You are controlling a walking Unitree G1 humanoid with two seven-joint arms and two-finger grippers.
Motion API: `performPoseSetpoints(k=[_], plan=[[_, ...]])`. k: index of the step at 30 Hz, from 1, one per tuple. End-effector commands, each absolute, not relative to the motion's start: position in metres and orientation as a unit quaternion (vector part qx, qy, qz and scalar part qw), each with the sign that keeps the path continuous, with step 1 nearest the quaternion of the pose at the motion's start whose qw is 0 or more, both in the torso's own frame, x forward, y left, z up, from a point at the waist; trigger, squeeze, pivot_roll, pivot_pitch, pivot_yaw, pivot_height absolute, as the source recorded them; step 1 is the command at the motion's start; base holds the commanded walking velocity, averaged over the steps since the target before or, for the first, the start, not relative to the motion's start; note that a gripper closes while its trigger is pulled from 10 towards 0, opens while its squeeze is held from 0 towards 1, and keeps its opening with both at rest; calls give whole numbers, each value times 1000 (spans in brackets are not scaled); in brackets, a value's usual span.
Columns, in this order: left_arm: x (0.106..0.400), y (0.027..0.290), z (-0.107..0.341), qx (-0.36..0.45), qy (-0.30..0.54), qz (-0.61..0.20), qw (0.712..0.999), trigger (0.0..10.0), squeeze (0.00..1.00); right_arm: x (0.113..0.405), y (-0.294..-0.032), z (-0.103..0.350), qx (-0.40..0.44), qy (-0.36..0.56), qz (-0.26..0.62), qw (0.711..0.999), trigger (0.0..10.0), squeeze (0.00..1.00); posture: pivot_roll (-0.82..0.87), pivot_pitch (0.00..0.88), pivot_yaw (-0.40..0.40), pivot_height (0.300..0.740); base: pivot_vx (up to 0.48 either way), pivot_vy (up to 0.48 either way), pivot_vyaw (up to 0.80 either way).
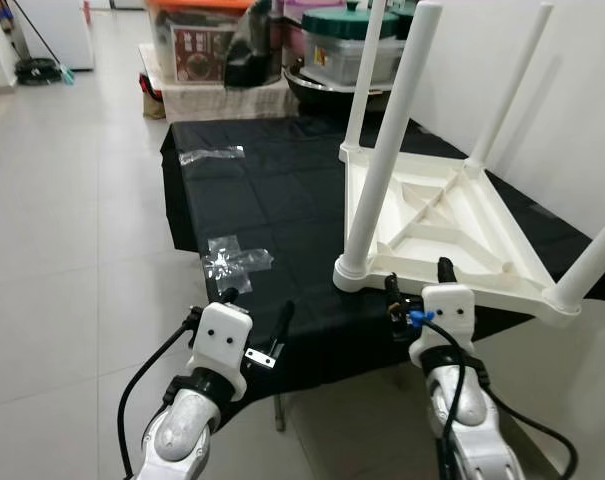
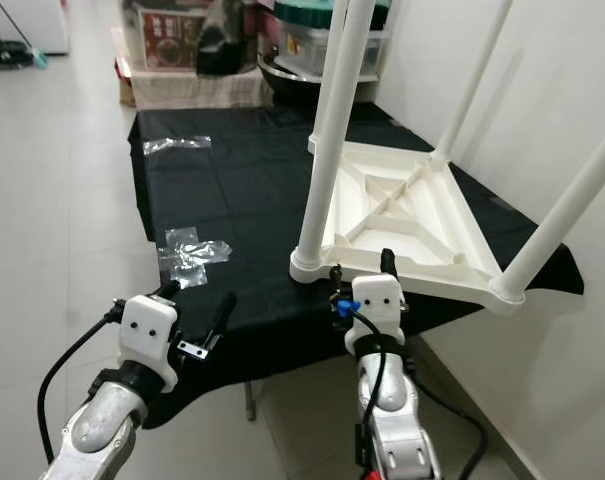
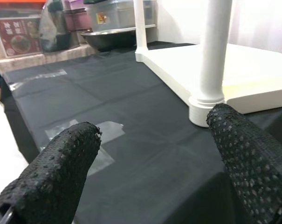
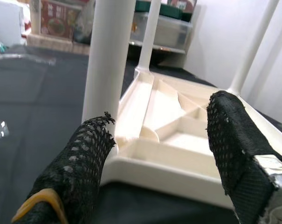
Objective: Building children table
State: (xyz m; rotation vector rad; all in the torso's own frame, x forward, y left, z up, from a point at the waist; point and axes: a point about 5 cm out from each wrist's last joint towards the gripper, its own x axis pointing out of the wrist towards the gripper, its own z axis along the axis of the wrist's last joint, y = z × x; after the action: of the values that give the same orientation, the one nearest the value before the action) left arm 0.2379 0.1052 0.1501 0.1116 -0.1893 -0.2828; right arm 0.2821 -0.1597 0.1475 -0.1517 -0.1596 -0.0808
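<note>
A white plastic children's table [image 1: 432, 215] lies upside down on a black cloth [image 1: 252, 200], with its legs pointing up. The nearest leg [image 1: 387, 150] stands in the front left corner socket. My right gripper [image 1: 418, 277] is open just before the table's near edge, beside that corner; in the right wrist view the leg [image 4: 108, 56] rises past one finger [image 4: 85, 163]. My left gripper [image 1: 257, 303] is open over the front edge of the cloth, left of the table, with nothing between its fingers [image 3: 61, 172].
Pieces of clear tape are stuck on the cloth. Storage boxes [image 1: 197, 45] and a lidded pot [image 1: 352, 45] stand at the far end. A white wall runs along the right. Tiled floor [image 1: 72, 230] opens to the left.
</note>
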Motion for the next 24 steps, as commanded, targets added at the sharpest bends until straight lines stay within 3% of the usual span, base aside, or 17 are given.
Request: performPoseSetpoints(k=[1,11,18,24], plan=[[238,104,147,59,-88,-146,984,10000,0,285,-167,149,-71,-76,-60,993,10000,0,72,25,-92,740,322,0,0],[237,104,144,69,-83,-148,983,10000,0,295,-184,161,-72,-87,-107,988,10000,0,69,14,-91,740,354,0,0],[237,105,142,63,-75,-144,985,10000,0,297,-208,168,-94,-90,-186,974,10000,0,68,12,-85,740,349,0,0],[237,104,142,61,-74,-148,984,10000,0,301,-216,172,-104,-84,-208,969,10000,0,68,14,-92,740,0,0,0]])
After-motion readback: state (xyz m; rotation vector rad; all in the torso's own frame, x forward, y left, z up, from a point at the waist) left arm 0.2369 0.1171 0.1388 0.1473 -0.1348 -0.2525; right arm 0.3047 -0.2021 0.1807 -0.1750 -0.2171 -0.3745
